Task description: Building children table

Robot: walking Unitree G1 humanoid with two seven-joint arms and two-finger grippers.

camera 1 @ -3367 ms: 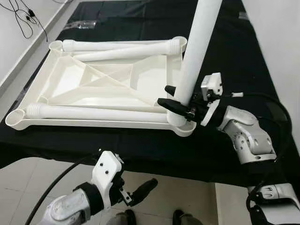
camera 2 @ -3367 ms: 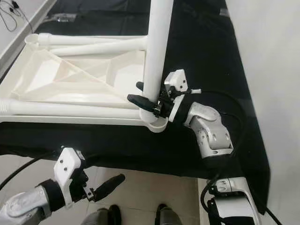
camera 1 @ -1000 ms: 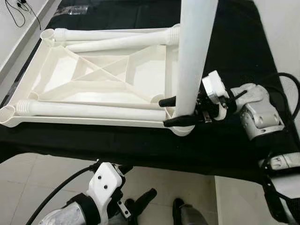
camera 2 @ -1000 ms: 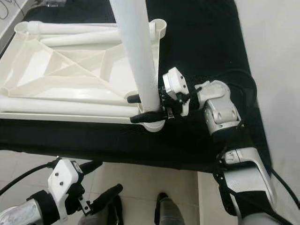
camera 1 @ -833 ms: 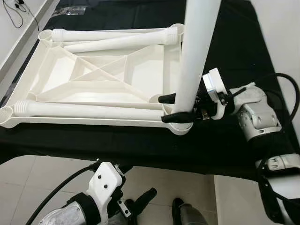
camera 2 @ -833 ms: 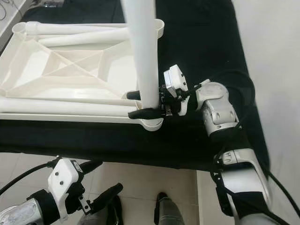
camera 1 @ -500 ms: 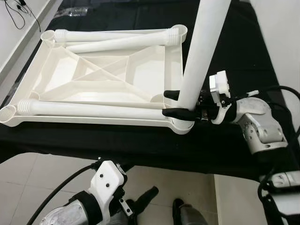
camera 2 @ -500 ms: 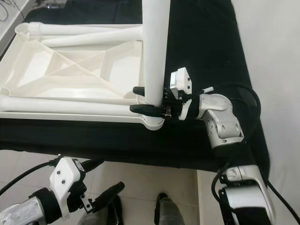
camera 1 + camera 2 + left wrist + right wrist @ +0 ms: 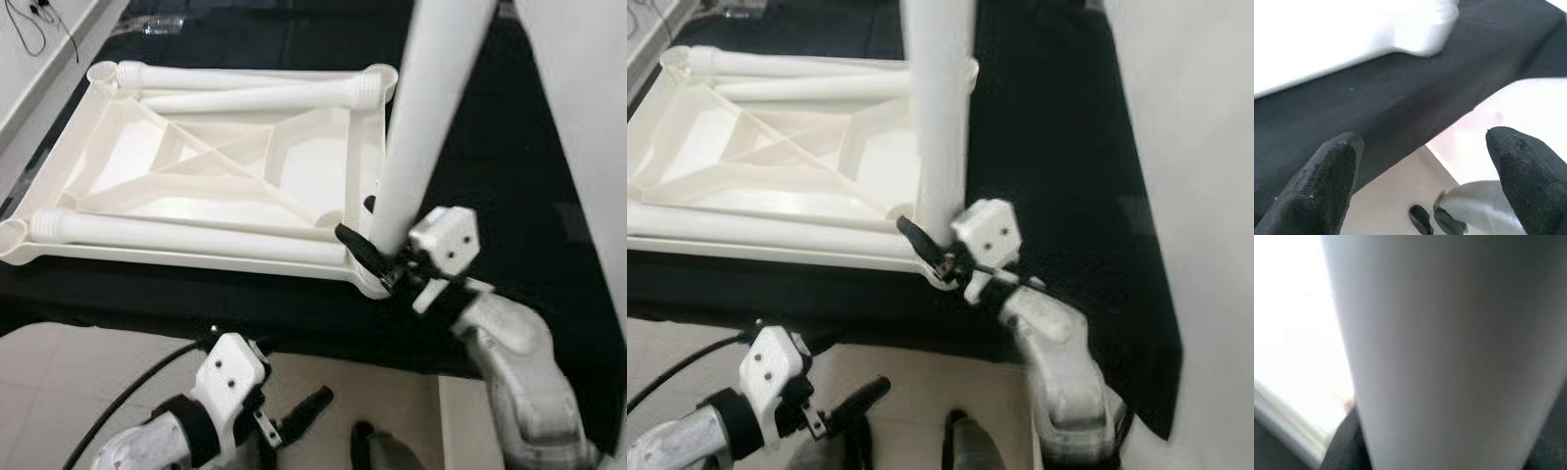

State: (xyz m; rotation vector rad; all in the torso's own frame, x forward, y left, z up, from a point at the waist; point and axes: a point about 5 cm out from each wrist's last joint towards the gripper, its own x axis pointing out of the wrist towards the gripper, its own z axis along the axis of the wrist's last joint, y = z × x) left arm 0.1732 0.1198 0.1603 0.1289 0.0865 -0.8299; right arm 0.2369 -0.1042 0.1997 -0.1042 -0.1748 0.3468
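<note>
We see the white tabletop lying upside down on the black-covered desk, filling the upper left of the head views. Three loose legs lie across it, two along its far edge and one along its near edge. At its near right corner, centre frame, a fourth leg stands almost upright, its foot at the corner socket. Our right hand has its black fingers closed around the base of that leg. Our left hand hangs at lower left over the tiled floor, fingers spread apart and holding nothing.
</note>
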